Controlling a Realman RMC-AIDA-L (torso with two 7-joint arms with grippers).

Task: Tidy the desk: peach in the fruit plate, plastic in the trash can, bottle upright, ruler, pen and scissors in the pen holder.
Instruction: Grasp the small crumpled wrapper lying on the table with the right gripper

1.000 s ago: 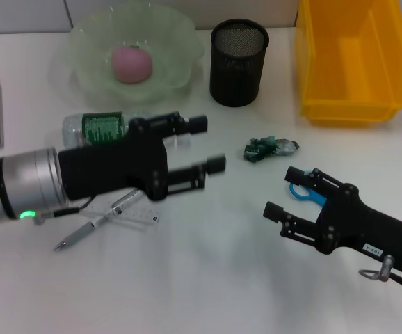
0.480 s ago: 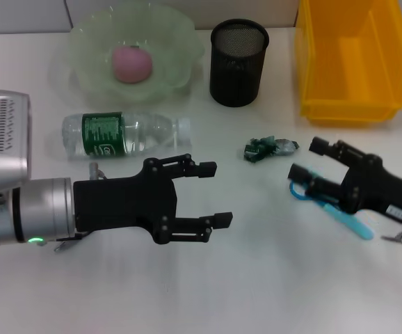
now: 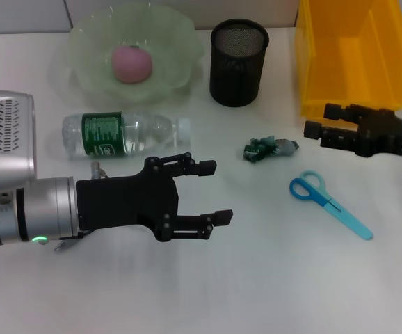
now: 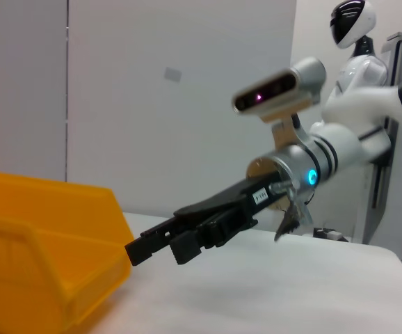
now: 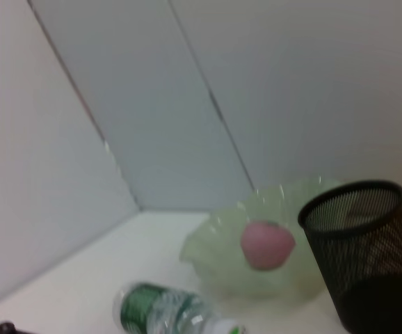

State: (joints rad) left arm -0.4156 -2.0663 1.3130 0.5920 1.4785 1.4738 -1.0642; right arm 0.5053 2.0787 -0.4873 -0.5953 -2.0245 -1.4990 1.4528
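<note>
Crumpled green plastic wrapper (image 3: 269,147) lies on white tabletop (image 3: 256,278) btwn open left pincer (image 3: 211,193) & right pincer (image 3: 321,120), fingers apart, empty; best approach from above, centred; then yellow bin (image 3: 350,62).

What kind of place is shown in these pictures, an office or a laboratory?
Most likely a robotics laboratory with a mock office desk. A white table holds desk items: a mesh pen holder, scissors and a yellow bin. The left wrist view shows plain walls and another humanoid robot standing behind.
</note>
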